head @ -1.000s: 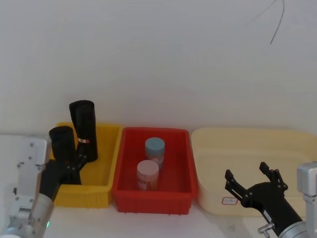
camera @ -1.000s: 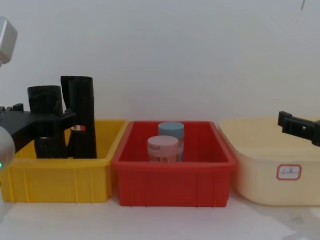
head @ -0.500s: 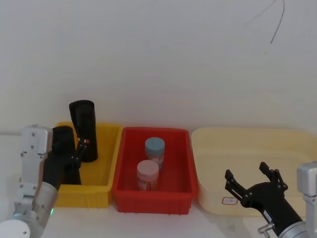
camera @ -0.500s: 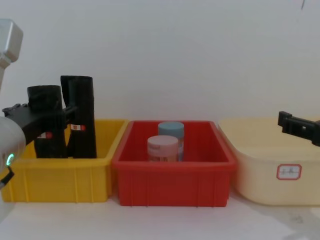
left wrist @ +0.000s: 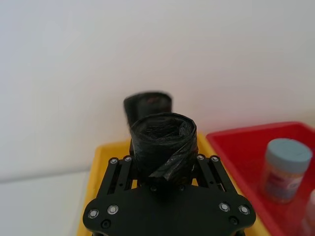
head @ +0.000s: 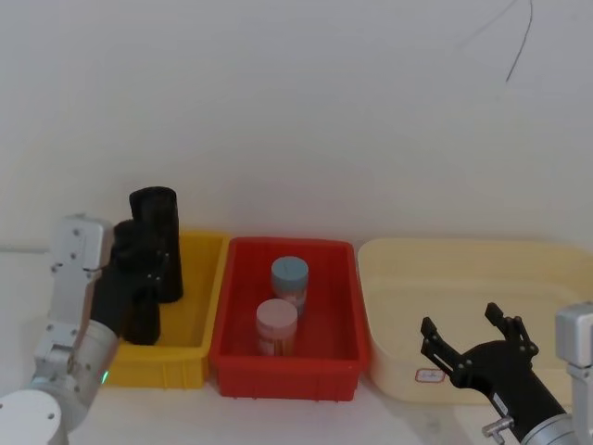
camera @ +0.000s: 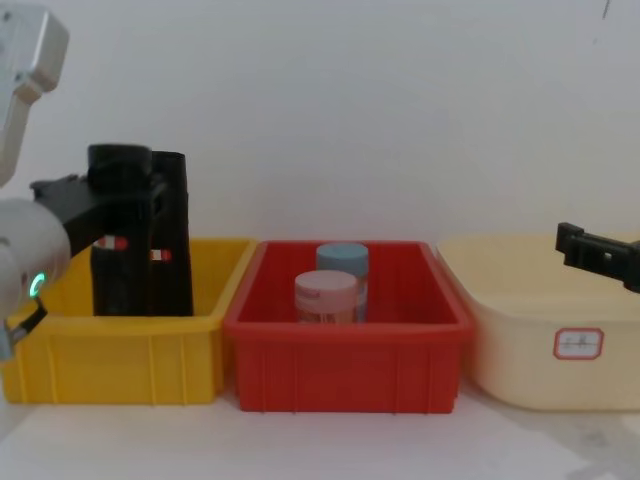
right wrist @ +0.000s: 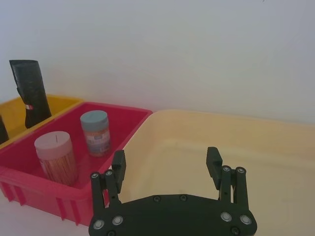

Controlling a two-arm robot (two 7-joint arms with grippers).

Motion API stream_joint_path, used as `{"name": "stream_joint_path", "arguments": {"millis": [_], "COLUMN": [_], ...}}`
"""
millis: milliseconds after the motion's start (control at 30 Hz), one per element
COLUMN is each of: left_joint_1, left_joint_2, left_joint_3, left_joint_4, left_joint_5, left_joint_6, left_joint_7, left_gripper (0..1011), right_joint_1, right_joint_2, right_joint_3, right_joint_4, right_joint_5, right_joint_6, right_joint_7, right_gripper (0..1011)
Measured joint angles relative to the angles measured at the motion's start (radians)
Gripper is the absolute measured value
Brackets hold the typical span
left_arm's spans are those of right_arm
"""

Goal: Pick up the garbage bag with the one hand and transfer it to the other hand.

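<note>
Clamping the garbage bag (camera: 120,270) upright in the yellow bin (camera: 110,355), left tool (left wrist: 164,164) level, right tool (right wrist: 166,160) spread apart.

The place looked like a robotics lab or test bench rather than a home or a shop; a bare white wall (head: 296,111) stood behind everything, marked by one thin dark line (head: 521,46) near the top, cord or crack I could not tell; the counter (camera: 330,445) was plain white; three open plastic bins sat on it in a tidy row, a yellow bin (camera: 110,360), a red bin (camera: 345,365) and a wider cream tub (camera: 520,370) bearing a small red-bordered label (camera: 578,343); two jars stood upright in the red bin, a blue-lidded jar (head: 289,278) and a pink-lidded jar (head: 276,324); the right claw (head: 460,319), black on a silver-grey arm, hung at the cream tub.
</note>
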Motion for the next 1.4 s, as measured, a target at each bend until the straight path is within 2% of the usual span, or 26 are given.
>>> {"name": "stream_joint_path", "arguments": {"millis": [333, 633, 1000, 1400], "left_joint_1": [-0.034, -0.074, -0.131, -0.213], "left_joint_2": [0.011, -0.001, -0.049, -0.142], "left_joint_3": [0.038, 0.082, 0.143, 0.212], "left_joint_4": [-0.044, -0.068, -0.048, 0.056], "left_joint_5": [0.028, 0.033, 0.016, -0.027], "left_joint_6": [-0.023, -0.047, -0.072, -0.105], "left_joint_7": [-0.068, -0.144, -0.238, -0.357], "left_gripper": [486, 486, 486, 486], "right_joint_1": [0.000, 0.000, 0.000, 0.000], "right_joint_2": [0.000, 0.000, 0.000, 0.000], "right_joint_3": [0.000, 0.000, 0.000, 0.000], "right_joint_4": [0.000, 0.000, 0.000, 0.000], "right_joint_5": [0.000, 0.000, 0.000, 0.000], "right_joint_6": [0.000, 0.000, 0.000, 0.000], "right_joint_7": [0.000, 0.000, 0.000, 0.000], "right_gripper": [1001, 1001, 1001, 1001]}}
